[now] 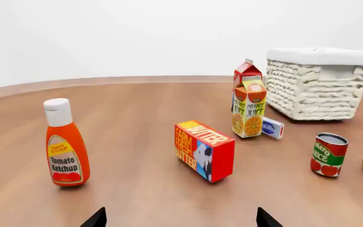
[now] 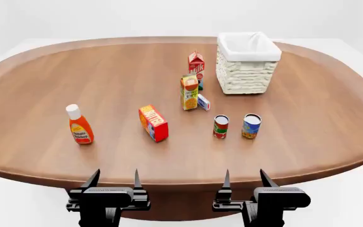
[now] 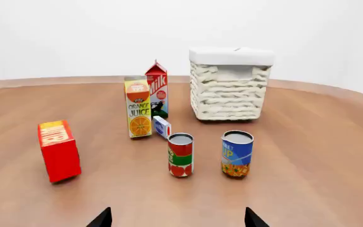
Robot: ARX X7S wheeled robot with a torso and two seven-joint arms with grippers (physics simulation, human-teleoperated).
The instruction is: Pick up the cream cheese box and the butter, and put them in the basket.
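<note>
The butter (image 2: 153, 123) is a red-orange box with a yellow face, lying mid-table; it also shows in both wrist views (image 1: 205, 150) (image 3: 59, 150). The cream cheese box (image 2: 203, 101), small and blue-and-white, rests beside the orange juice carton (image 2: 189, 92) on its right (image 1: 273, 127) (image 3: 162, 126). The white wicker basket (image 2: 247, 71) stands at the far right (image 1: 317, 87) (image 3: 229, 94). My left gripper (image 2: 114, 178) and right gripper (image 2: 244, 178) hover at the table's near edge, both open and empty, well short of every object.
A ketchup bottle (image 2: 79, 125) stands at the left. A red milk carton (image 2: 196, 64) is behind the juice. A tomato can (image 2: 220, 126) and a blue-labelled can (image 2: 251, 126) stand in front of the basket. The table (image 2: 320, 113) is oval and wooden.
</note>
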